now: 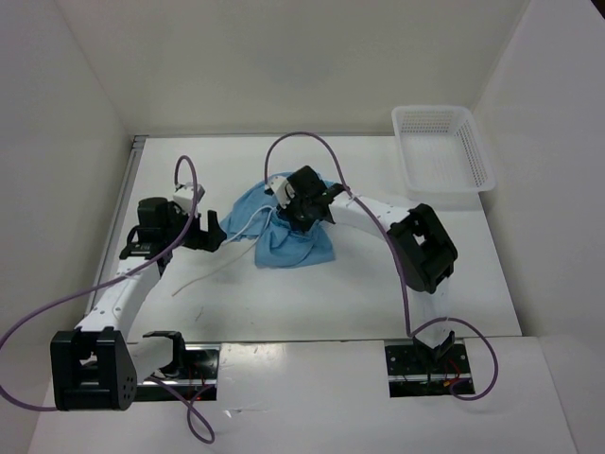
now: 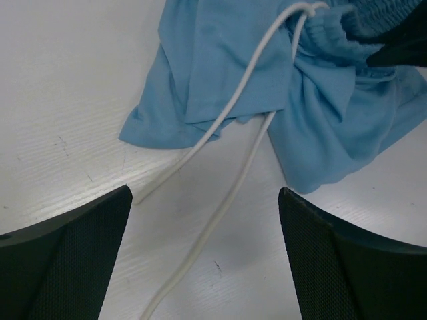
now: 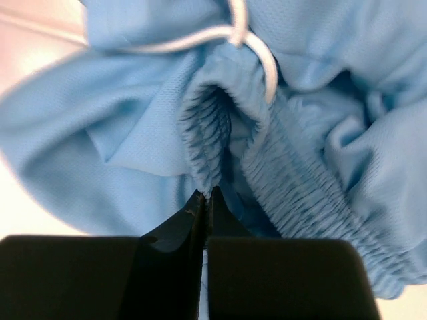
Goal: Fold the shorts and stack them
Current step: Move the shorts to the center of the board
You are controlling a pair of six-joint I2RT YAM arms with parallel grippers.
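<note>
The left tool (image 2: 205,193) is spread wide and holds nothing. It hangs low over the worktop (image 1: 378,293), and the loose white drawstring (image 2: 241,175) trails out between its fingers toward its base. Just ahead of its tips, and running off to its right, lie the shorts (image 1: 284,241), a rumpled sky-blue heap with one hem corner nearest this tool and no crease or flat panel to be seen. At the far side of the heap the right tool (image 3: 205,195) is pressed fully together, its tips pinching a raised fold of the gathered waistband (image 3: 300,193) directly in front of it, with the drawstring looping just beyond that pinch. Well off to this tool's right stands the white mesh basket (image 1: 449,186), with nothing showing inside. By my reading the task is barely begun: the garment has yet to be spread flat, so every fold and the stacking are left to do.
</note>
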